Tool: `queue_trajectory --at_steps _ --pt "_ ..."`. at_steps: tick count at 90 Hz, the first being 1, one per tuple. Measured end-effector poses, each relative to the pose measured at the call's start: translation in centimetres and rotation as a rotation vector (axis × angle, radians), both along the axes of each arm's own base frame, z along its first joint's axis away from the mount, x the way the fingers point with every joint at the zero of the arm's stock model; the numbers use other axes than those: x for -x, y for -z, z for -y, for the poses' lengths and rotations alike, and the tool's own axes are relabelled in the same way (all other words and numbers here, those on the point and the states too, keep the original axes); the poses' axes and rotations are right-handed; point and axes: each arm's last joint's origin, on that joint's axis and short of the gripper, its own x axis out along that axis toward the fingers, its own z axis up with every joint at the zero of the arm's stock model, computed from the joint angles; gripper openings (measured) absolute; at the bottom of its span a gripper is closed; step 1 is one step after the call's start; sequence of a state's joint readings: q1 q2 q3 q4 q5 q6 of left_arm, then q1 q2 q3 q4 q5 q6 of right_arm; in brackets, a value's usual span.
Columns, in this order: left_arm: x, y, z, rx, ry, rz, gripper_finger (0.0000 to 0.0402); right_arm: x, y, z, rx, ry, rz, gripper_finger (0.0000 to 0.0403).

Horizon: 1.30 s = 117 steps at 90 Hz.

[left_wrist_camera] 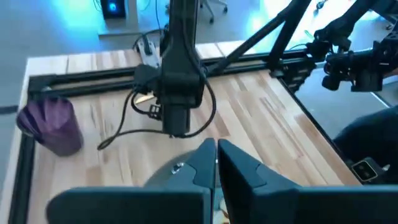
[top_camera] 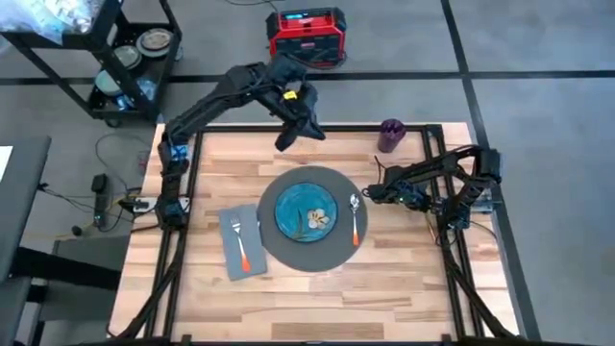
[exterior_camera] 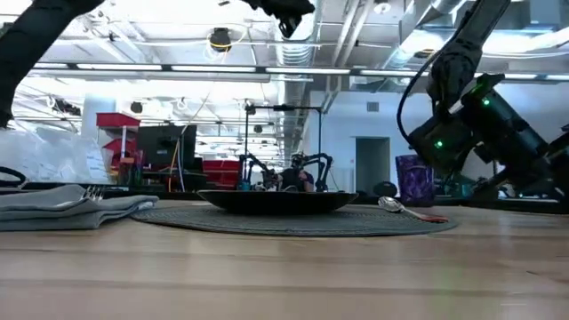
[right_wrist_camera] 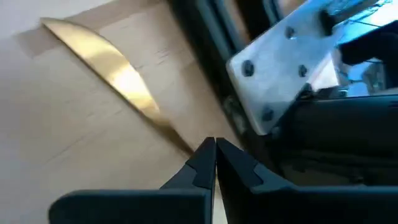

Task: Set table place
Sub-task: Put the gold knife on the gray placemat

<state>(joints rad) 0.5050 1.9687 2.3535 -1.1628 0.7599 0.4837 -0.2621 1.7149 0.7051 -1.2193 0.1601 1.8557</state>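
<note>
On the tabletop (top_camera: 404, 288), a grey napkin (top_camera: 242, 242) carrying the fork (top_camera: 240, 242) lies left of the round mat (top_camera: 279, 252). The plate (top_camera: 307, 212) sits on the mat's middle. The left pincer (top_camera: 288, 140) hangs above the far edge, fingers pressed together. The spoon (top_camera: 356, 219) rests on the mat's right side. The purple cup (top_camera: 390, 135) stands at the far edge. The right pincer (top_camera: 371, 191), pressed together, is over the knife by the right rail.

Fingers (left_wrist_camera: 217, 163) closed above table (left_wrist_camera: 267, 118), purple cup (left_wrist_camera: 53, 124) nearby.

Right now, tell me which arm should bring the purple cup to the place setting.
Right, probably. The purple cup stands just beyond the right gripper; the left gripper hangs raised, farther off.
</note>
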Motion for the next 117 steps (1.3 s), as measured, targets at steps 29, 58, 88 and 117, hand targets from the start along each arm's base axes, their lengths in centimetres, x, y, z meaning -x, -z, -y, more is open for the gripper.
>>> queue_trajectory --at_steps 29,58,88,117 --pt "-0.3 0.4 0.0 0.02 -0.005 -0.021 0.0 -0.1 0.1 -0.4 -0.099 0.0 0.013 0.0" --pt "-0.2 0.4 -0.2 0.011 -0.007 -0.016 0.0 -0.4 -0.1 -2.1 -0.069 -0.007 -0.01 0.0" --pt "-0.2 0.5 -0.4 0.007 -0.009 -0.015 0.0 -0.4 -1.6 -4.4 -0.045 -0.018 -0.129 0.0" --pt "-0.2 0.5 -0.4 0.003 -0.008 -0.013 0.0 -0.2 -1.6 -8.6 -0.161 -0.038 -0.136 0.0"
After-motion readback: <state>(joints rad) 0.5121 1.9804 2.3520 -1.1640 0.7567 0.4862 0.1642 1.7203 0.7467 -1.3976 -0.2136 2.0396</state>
